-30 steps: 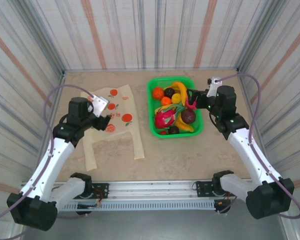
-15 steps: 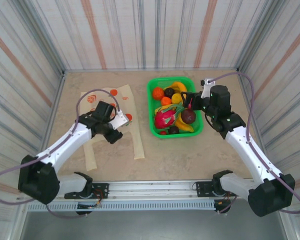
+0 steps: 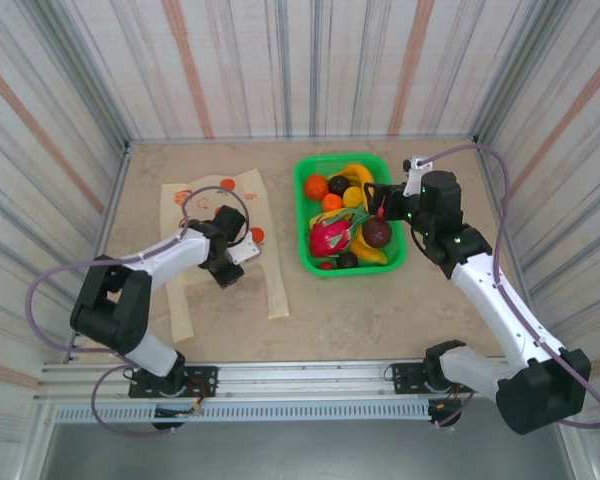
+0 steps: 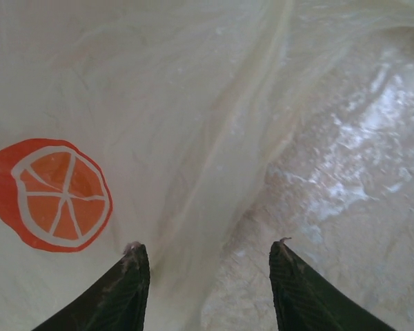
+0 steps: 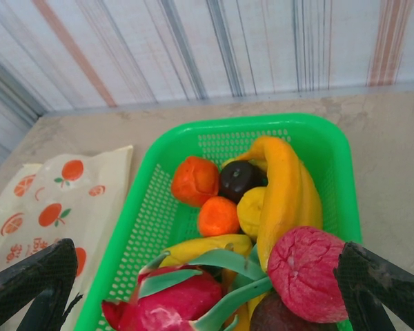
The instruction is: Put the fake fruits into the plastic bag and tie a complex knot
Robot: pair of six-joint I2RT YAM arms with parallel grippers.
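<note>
progress: early, judged | fake fruits (image 3: 345, 220) in green basket (image 3: 302, 215), none bagged | plastic bag (image 3: 242, 200) flat on table (image 3: 380, 310), untied | left end effector (image 4: 207, 252) apart astride bag fold; right end effector (image 5: 205, 258) wide apart over fruits

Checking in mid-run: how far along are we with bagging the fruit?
Done: nothing yet; the plastic bag lies flat on the table and the fake fruits all sit in the green basket. In hand: the left tool, open, straddles a fold of the bag, and the right tool hangs open over the fruits. Left: bagging every fruit, then the tying.
</note>
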